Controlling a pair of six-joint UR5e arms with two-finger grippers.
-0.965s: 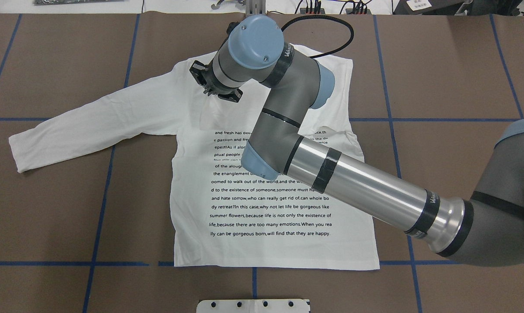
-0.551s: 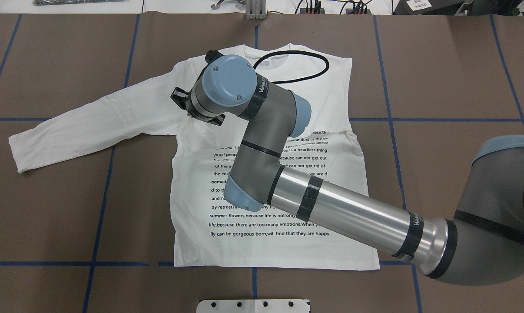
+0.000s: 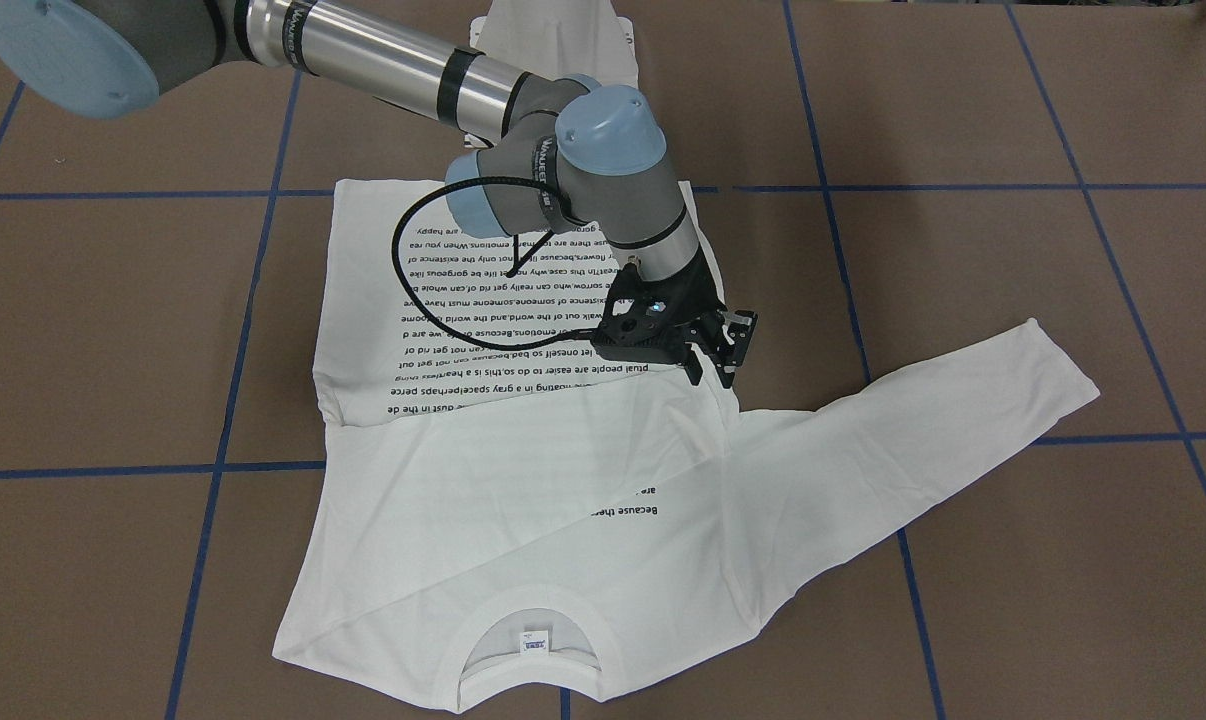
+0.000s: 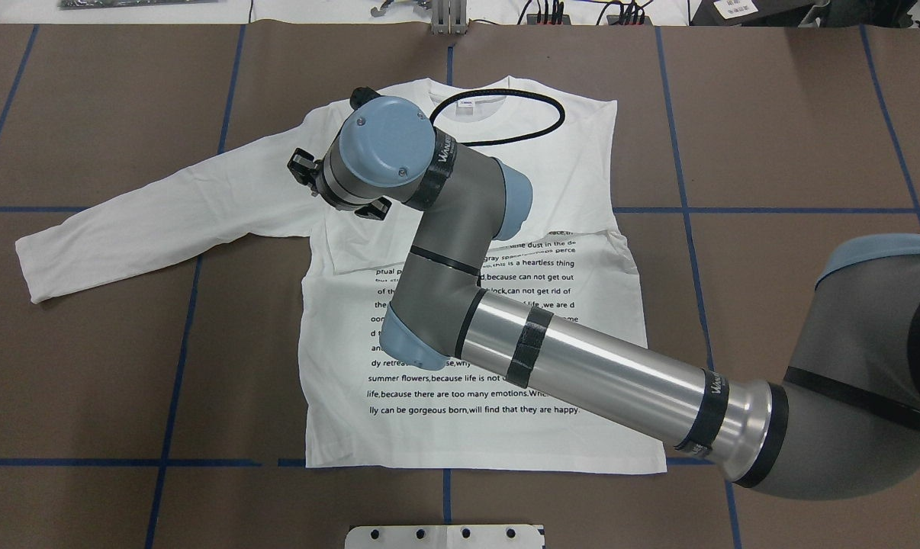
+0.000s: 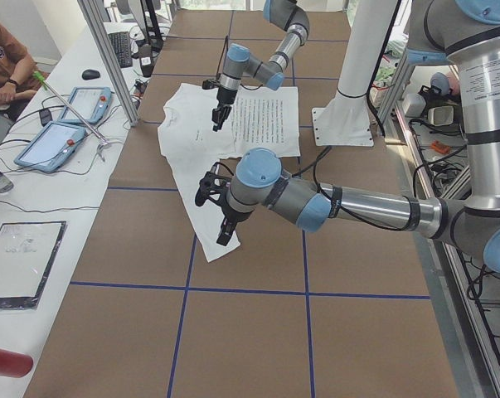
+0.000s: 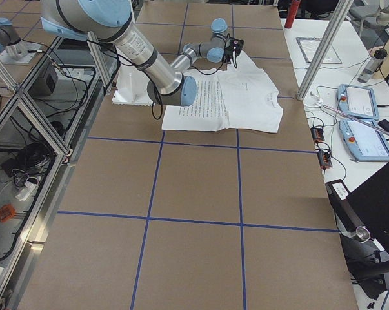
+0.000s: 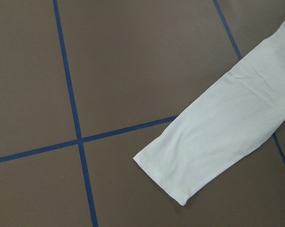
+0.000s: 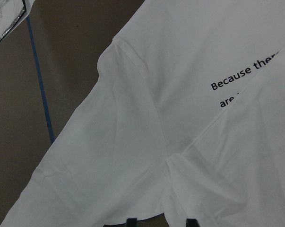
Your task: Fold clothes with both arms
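Observation:
The white long-sleeved T-shirt lies flat on the brown table, text side up, collar at the far side. One sleeve is folded diagonally across the chest. The other sleeve stretches out to the robot's left. My right gripper hangs open and empty just above the shirt at that sleeve's armpit; its fingertips stand apart over the cloth. My left gripper hovers high over the table, out beyond the sleeve's cuff. It shows only in the exterior left view, and it is open.
Blue tape lines divide the brown table. The white pedestal base sits at the near edge. A side table with tablets and a seated person lies beyond the far edge.
My right arm has swung from near the collar to the left and toward the robot, over the armpit of the outstretched sleeve. The shirt has not moved.

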